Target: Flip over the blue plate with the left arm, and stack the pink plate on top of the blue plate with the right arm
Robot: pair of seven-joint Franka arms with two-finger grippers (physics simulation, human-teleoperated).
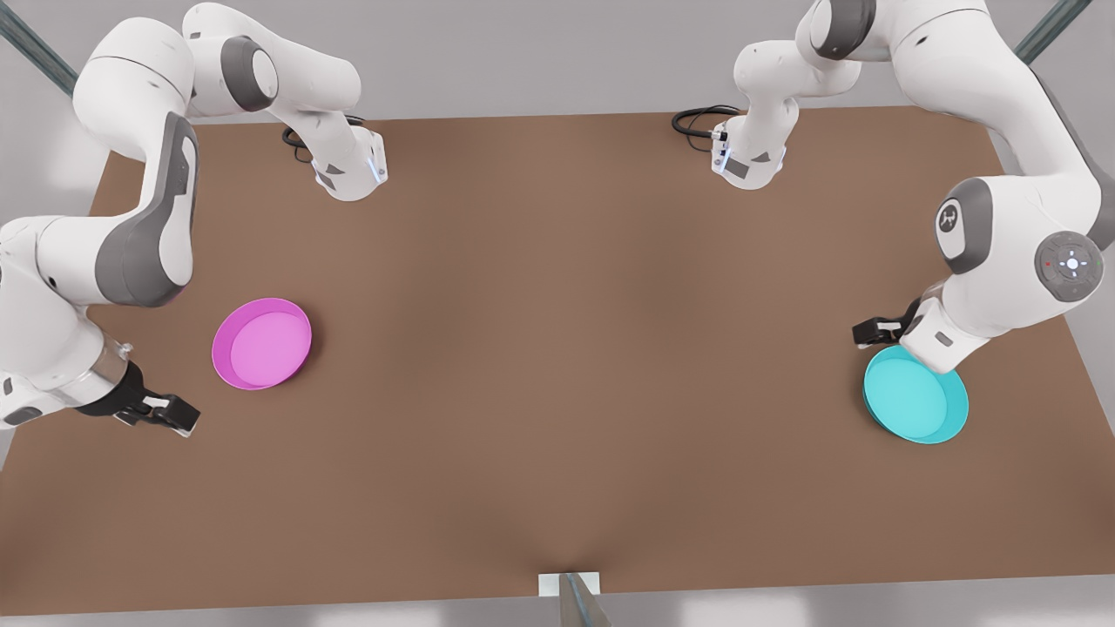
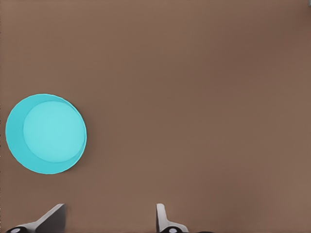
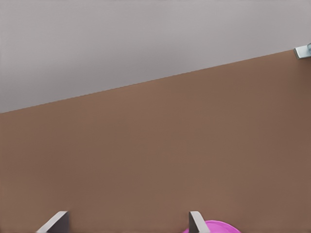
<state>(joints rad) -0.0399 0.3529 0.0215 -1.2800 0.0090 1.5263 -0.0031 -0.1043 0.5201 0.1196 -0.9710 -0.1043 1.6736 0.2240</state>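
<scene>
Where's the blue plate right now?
The blue plate lies on the table at the front view's right, near the edge, just below the left pincer; nothing holds it.

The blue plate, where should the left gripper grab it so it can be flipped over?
Grip the raised rim of the blue plate, one finger inside and one outside. It lies flat, open side up, so the rim is the only edge to pinch. The open left gripper is beside its far edge, so that edge seems the nearest approach.

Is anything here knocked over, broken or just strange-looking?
Nothing stands out. The pink plate and the blue plate lie flat, open side up, far apart on the table, both whole.
</scene>
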